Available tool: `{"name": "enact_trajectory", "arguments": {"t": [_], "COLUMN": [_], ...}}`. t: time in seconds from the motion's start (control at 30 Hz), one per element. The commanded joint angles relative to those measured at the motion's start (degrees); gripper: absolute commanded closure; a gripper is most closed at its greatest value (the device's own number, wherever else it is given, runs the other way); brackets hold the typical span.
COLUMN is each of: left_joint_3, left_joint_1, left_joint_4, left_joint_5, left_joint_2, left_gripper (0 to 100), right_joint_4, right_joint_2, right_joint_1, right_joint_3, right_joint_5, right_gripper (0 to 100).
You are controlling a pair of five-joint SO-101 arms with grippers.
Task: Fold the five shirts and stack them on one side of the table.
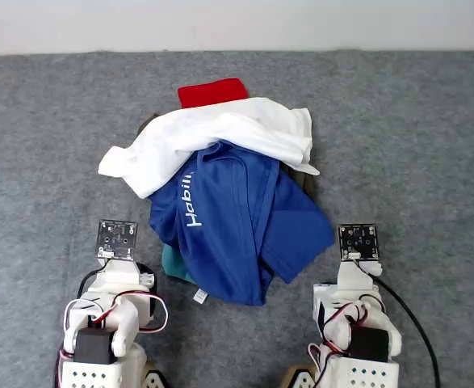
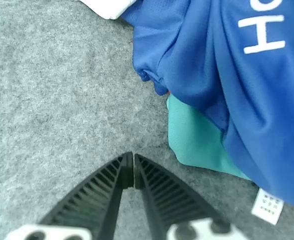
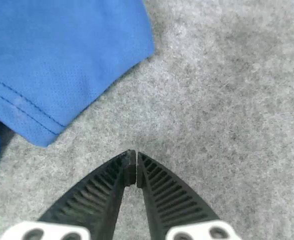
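Shirts are lying heaped at the middle of the high view, with the white shirt draping over the blue shirt, the red shirt peeking out at the top and the teal shirt poking out at the lower left. The opening step is probably separating one, best done by pinching the white shirt at a free edge and dragging it onto bare table without towing the rest. Both arms are sitting tucked at the bottom edge, the left gripper near the teal shirt and the right gripper near the blue shirt's hem, each with jaws pressed together on nothing.
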Motion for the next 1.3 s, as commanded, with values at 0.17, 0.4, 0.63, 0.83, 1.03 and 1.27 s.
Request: {"name": "enact_trajectory", "arguments": {"t": [0.17,0.4,0.63,0.83,1.03,1.27], "left_joint_3": [-0.5,-0.5,-0.5,-0.7,-4.9,-15.3], "left_joint_1": [0.2,0.2,0.3,2.8,1.5,1.3], "left_joint_4": [0.3,0.3,0.2,0.4,-0.5,-6.2], "left_joint_5": [0.4,0.4,0.2,-2.2,-18.7,-20.0], "left_joint_2": [-0.7,-0.7,-0.7,-0.6,-0.7,-0.4], "left_gripper": [98,98,98,98,98,98], "right_joint_4": [0.1,0.1,0.1,0.1,0.1,0.1], "right_joint_2": [-0.7,-0.7,-0.7,-0.7,-0.7,-0.7], "right_joint_1": [0.3,0.3,0.3,0.3,0.3,0.3], "right_joint_3": [0.8,0.8,0.8,0.8,0.8,0.8], "right_joint_5": [-0.4,-0.4,-0.4,-0.4,-0.4,-0.4], "right_gripper": [99.0,99.0,99.0,99.0,99.0,99.0]}}
